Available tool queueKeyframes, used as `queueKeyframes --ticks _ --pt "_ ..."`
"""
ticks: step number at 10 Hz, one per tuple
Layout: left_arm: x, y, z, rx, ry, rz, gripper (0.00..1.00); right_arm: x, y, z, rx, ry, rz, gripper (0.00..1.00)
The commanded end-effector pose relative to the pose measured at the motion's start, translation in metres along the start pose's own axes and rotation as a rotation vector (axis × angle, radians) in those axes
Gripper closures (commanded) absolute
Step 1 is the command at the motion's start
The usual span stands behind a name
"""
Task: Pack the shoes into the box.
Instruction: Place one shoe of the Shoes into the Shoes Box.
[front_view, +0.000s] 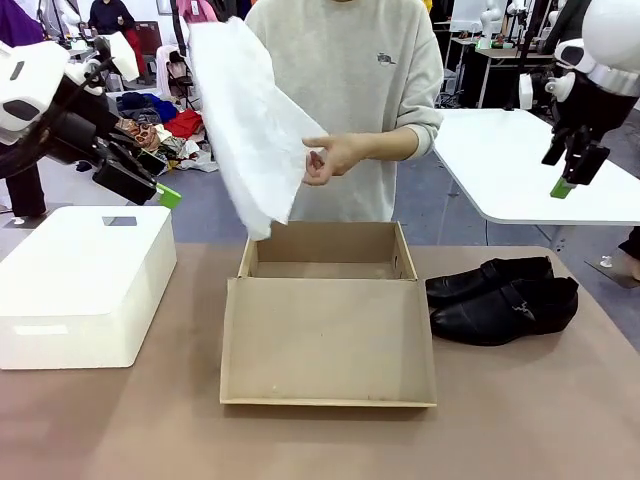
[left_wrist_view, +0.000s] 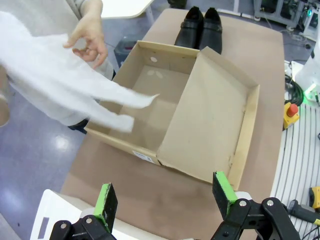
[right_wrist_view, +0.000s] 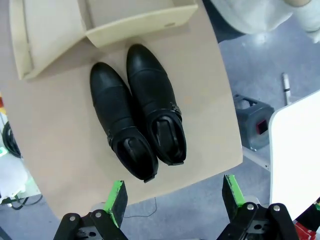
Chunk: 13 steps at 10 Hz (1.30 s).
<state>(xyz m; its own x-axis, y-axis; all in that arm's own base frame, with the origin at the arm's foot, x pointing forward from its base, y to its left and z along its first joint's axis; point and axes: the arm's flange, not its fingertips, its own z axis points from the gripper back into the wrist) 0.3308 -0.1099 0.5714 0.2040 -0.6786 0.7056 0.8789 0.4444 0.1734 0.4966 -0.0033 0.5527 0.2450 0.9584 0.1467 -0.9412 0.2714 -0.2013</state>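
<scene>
Front view: fixed, robot's side, slightly above table (front_view: 520, 430), faces across it toward person (front_view: 350, 90). Box (front_view: 328, 340) centre and near, shoes (front_view: 500, 298) right, white box (front_view: 80, 280) left.
Left wrist view: high, off table's left end, tilted down across box. Shoes at top, person at picture left.
Right wrist view: high, nearly straight down on shoes. Box corner at top left.
Shared: box and shoes in all three; person's hand (front_view: 335, 158) in front and left wrist views.

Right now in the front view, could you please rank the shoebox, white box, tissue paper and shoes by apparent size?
1. Shoebox, flap open.
2. White box, reaching the picture's left edge.
3. Tissue paper, held farther back, so unsure.
4. Shoes.
</scene>
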Motion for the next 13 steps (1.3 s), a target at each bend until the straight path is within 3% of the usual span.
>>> queueKeyframes --ticks 1,10,13 --pt "0.000 0.000 0.000 -0.007 -0.005 0.000 0.00 -0.005 -0.018 -0.007 0.041 -0.025 -0.010 0.00" --pt "0.000 0.000 0.000 -0.007 -0.005 0.000 0.00 -0.005 -0.013 -0.019 0.033 0.000 -0.040 0.00" --pt "0.000 0.000 0.000 -0.007 -0.005 0.000 0.00 -0.015 -0.039 -0.048 0.059 0.031 0.069 0.00"
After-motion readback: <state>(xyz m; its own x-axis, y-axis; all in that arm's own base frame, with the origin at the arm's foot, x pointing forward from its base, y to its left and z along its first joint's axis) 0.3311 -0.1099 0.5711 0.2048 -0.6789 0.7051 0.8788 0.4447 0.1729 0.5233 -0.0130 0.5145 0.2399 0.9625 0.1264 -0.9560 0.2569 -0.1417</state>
